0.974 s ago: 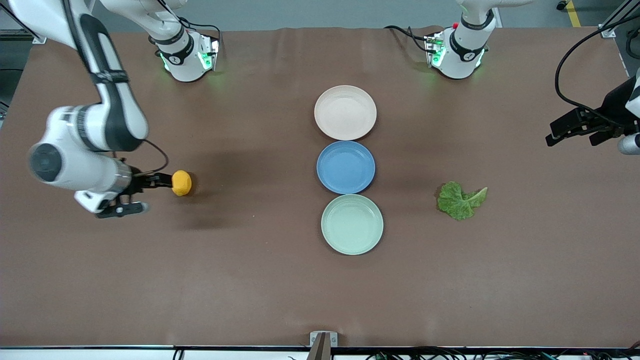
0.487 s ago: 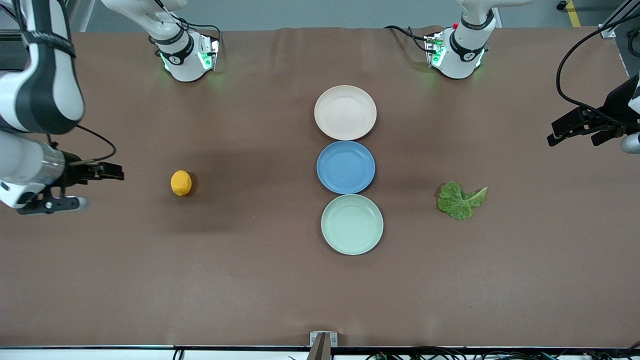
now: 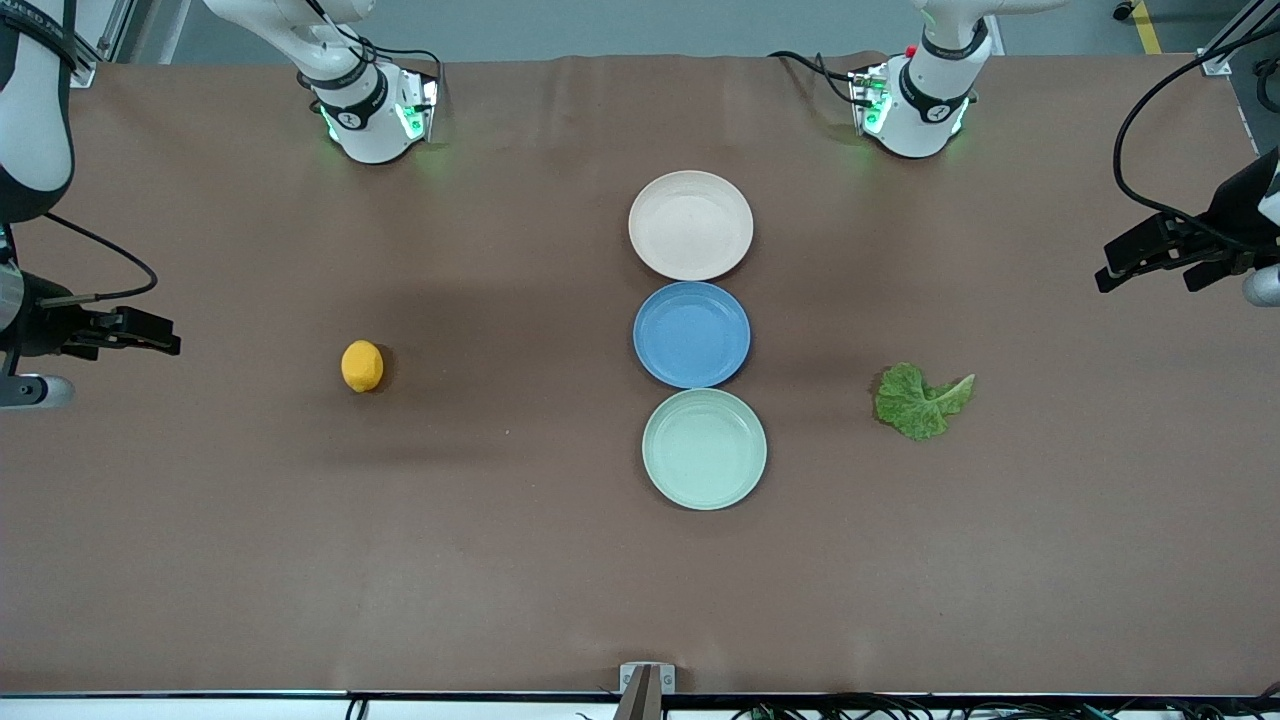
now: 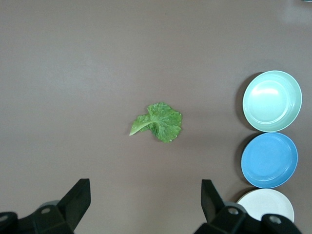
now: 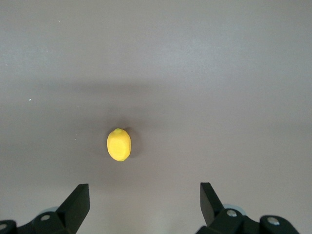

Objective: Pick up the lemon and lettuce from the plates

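Three plates sit in a row mid-table: the beige-pink plate [image 3: 690, 224] farthest from the camera, the blue plate [image 3: 691, 334] between, the mint plate [image 3: 704, 449] nearest. All three are bare. The lemon [image 3: 361, 366] lies on the table [image 3: 500, 560] toward the right arm's end, the lettuce [image 3: 920, 401] toward the left arm's end, with the right gripper [image 3: 135, 332] and left gripper [image 3: 1150, 262] raised over those table ends.

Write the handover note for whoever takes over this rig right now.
Right gripper: open, empty, at the right arm's end of the table.
Left gripper: open, empty, at the left arm's end.
Lemon: on the bare table, toward the right arm's end.
Lettuce: on the bare table, toward the left arm's end.
Beige plate, mint plate: both empty.
Done: both items are off the plates.
Left: nothing visible.
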### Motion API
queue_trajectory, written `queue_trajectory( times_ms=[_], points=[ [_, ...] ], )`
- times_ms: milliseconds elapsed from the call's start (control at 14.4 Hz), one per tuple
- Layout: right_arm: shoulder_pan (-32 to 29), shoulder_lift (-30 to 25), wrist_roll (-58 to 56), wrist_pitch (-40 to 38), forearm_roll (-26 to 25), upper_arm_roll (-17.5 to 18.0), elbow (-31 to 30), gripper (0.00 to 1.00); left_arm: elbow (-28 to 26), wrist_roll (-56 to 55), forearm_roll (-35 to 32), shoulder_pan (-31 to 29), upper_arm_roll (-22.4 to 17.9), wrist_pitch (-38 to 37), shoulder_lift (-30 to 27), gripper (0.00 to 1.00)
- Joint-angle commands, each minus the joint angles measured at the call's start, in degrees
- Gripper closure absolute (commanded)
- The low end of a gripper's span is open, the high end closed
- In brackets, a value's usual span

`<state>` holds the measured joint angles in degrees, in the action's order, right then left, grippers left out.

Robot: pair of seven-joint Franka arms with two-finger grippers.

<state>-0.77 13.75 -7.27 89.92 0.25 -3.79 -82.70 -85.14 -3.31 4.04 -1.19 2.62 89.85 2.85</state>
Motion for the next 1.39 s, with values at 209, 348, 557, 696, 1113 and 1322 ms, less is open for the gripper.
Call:
queue_trajectory(
  times_ms=[209, 348, 557, 696, 1113, 1322],
  points=[
    [-0.2, 0.49, 1.2, -5.36, -0.08, 0.89, 0.79, 0.0, 1.38, 0.67, -1.4, 0.13, 0.01, -1.17, 0.22, 0.0],
    [-0.54, -0.03, 1.2, -5.63, 0.36, 0.89, 0.18, 0.0, 1.38, 0.67, -1.4, 0.13, 0.01, -1.17, 0.22, 0.0],
    [-0.37, -3.19, 1.2, -4.5, 0.27, 0.89, -3.06, 0.0, 1.38, 0.67, -1.31, 0.13, 0.01, -1.08, 0.22, 0.0],
    [-0.11, -7.4, 1.2, -0.91, 0.27, 0.89, -8.15, 0.0, 1.38, 0.67, -1.31, 0.13, 0.01, -0.99, 0.22, 0.0],
    [-0.28, -14.27, 0.94, 1.14, 0.27, 0.98, -13.27, 0.0, 1.38, 0.67, -1.4, 0.13, 0.01, -0.9, 0.31, 0.0],
    [-0.28, -15.85, 0.76, 0.34, 0.27, 0.98, -13.27, 0.0, 0.86, 0.67, -1.49, 0.22, 0.36, -0.9, -0.56, 0.0]
  ],
)
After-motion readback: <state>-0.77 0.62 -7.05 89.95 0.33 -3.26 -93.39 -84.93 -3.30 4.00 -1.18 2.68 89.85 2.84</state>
